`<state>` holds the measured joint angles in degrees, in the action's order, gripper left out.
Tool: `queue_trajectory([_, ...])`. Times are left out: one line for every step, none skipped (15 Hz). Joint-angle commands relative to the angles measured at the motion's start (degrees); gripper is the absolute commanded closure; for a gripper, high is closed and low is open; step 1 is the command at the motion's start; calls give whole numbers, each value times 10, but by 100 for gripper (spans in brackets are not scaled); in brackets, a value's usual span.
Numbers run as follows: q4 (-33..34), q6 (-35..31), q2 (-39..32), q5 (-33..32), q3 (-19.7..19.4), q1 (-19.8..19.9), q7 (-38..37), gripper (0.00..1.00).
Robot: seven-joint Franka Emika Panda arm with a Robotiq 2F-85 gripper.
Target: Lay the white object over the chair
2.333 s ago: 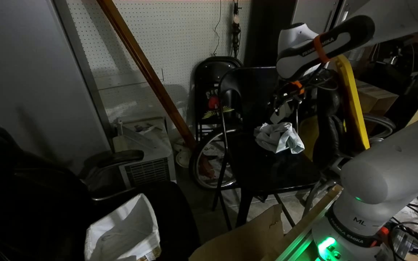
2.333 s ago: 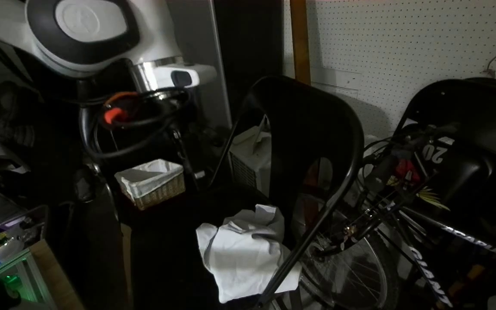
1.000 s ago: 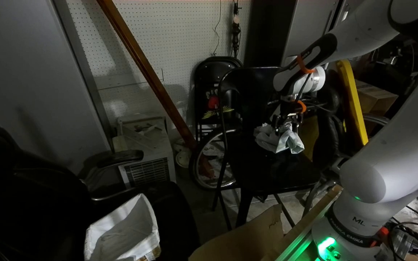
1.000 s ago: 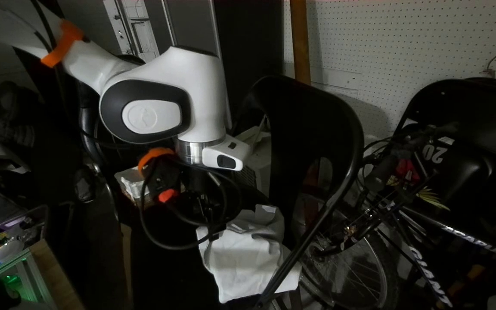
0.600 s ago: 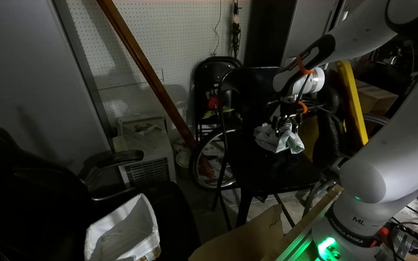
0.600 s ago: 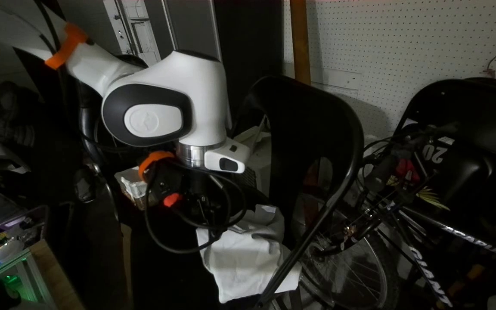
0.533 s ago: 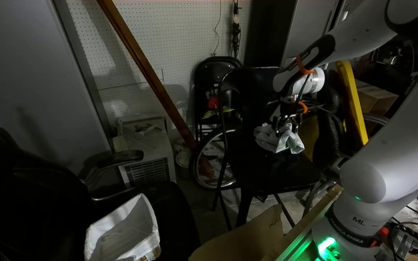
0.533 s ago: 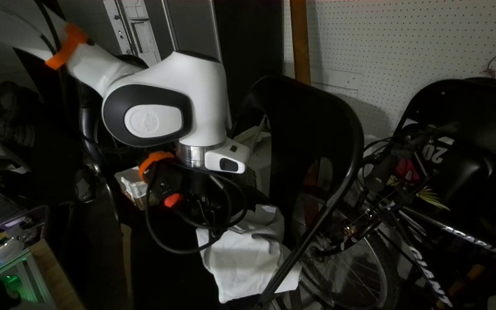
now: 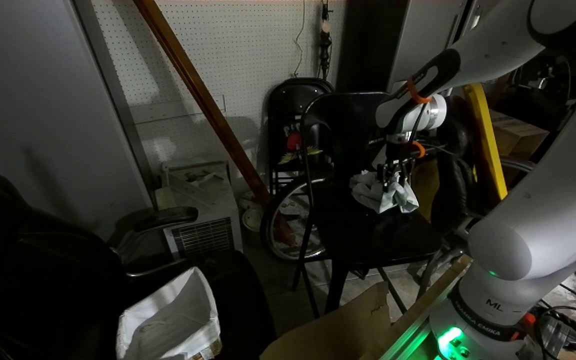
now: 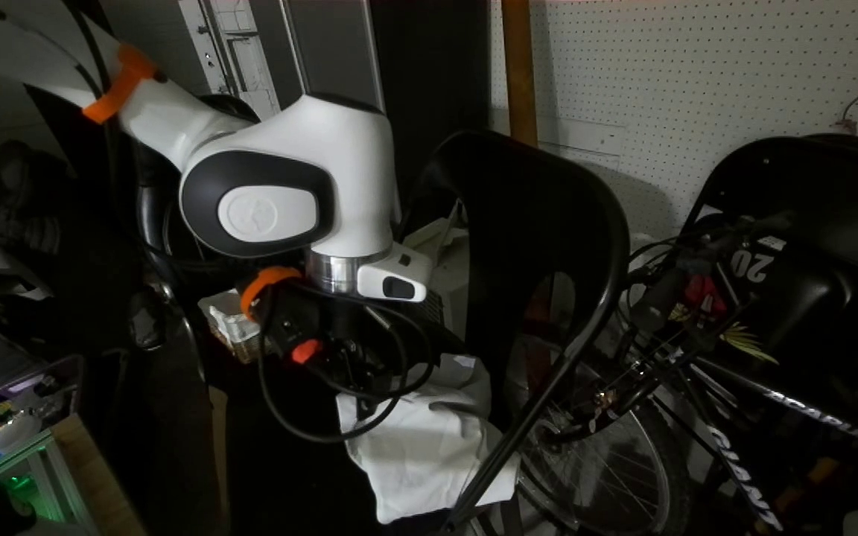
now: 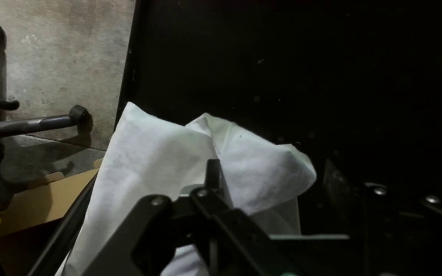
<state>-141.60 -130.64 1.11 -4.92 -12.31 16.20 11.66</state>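
Observation:
A crumpled white cloth (image 9: 366,191) lies on the seat of a black folding chair (image 9: 368,240), near one side. It also shows in the other views (image 10: 429,454) (image 11: 148,153). The chair's backrest (image 10: 541,208) stands upright behind it. My gripper (image 9: 394,185) points down into the cloth. In the wrist view my gripper (image 11: 271,168) has its fingers apart, with a fold of cloth between them. One finger (image 11: 214,172) presses against the cloth. The other finger (image 11: 334,178) stands over the dark seat, with a gap to the fold. Fingertip depth is hard to tell.
A white-lined basket (image 9: 168,320) sits on a black office chair (image 9: 238,285). A bicycle (image 10: 623,447) stands beside the folding chair. Cardboard (image 9: 338,320) lies near the robot's base. A yellow object (image 9: 485,145) and a leaning wooden beam (image 9: 203,100) stand around.
My gripper has come down from above the cloth into it. Over the last half second it has shifted slightly, its fingers look closer together, and the cloth's edge has moved a little.

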Motion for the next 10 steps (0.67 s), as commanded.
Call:
queue_trajectory([12,20,-2,23,-8,-8,30,57])
queue_trajectory([13,23,0,26,-8,-9,35,59])
queue_trajectory([14,28,2,30,-8,-9,40,63])
queue_trajectory([16,33,1,35,-8,-9,45,70])
queue_trajectory([17,35,0,36,-8,-9,47,73])
queue_trajectory([18,34,-2,35,-8,-9,48,75])
queue_trajectory([19,36,-4,34,-8,-9,48,72])
queue_trajectory([20,35,-6,31,-8,-8,46,71])
queue_trajectory([20,35,-7,31,-8,-8,45,70])
queue_trajectory([20,35,-8,30,-8,-8,44,70])
